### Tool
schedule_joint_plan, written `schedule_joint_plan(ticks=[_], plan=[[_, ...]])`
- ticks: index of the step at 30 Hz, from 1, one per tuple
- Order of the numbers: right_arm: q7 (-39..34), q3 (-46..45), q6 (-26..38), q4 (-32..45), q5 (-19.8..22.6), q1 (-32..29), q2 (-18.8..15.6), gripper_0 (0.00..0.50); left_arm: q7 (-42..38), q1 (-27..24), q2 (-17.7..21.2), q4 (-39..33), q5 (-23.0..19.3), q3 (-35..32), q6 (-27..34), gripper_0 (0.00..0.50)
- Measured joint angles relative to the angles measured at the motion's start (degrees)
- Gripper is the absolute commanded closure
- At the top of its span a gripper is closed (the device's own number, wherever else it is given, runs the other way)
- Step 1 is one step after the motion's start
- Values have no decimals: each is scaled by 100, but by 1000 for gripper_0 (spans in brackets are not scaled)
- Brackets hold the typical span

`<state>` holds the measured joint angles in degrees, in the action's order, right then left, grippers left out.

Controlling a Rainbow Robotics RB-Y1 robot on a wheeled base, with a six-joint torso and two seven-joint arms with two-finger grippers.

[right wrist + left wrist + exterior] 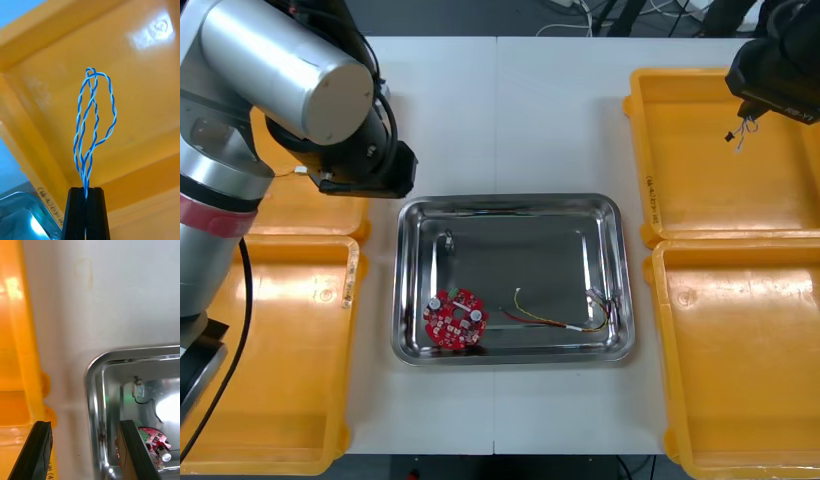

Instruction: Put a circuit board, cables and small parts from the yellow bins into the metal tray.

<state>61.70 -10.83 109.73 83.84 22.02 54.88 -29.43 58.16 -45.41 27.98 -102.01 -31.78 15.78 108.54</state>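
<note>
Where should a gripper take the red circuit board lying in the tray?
Probably by its rim, from above: the round red circuit board lies flat in the metal tray, close to the wall on the robot's left, so grip across the edge facing the tray's open middle.

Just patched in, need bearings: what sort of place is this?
Probably an electronics kitting bench: yellow bins flank a metal tray holding a red circuit board; right gripper holds a twisted blue and white cable; left gripper open at the tray's corner.
</note>
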Motion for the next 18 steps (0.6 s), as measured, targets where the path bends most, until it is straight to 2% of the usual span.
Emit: schedule_joint_plan(ticks=[5, 12, 14, 18], plan=[[1, 4, 2, 821, 516, -335, -18, 500, 423, -112, 104, 297, -37, -329, 61, 0], [52, 335, 3, 1951, 1082, -842, -56, 500, 1877, -342, 135, 996, -14, -746, 41, 0], [272, 518, 3, 2096, 1198, -873, -73, 500, 2091, -356, 159, 1129, -7, -849, -9, 0], [1258, 867, 3, 2284, 1250, -875, -80, 500, 2125, -358, 222, 1377, 84, -1062, -145, 0]])
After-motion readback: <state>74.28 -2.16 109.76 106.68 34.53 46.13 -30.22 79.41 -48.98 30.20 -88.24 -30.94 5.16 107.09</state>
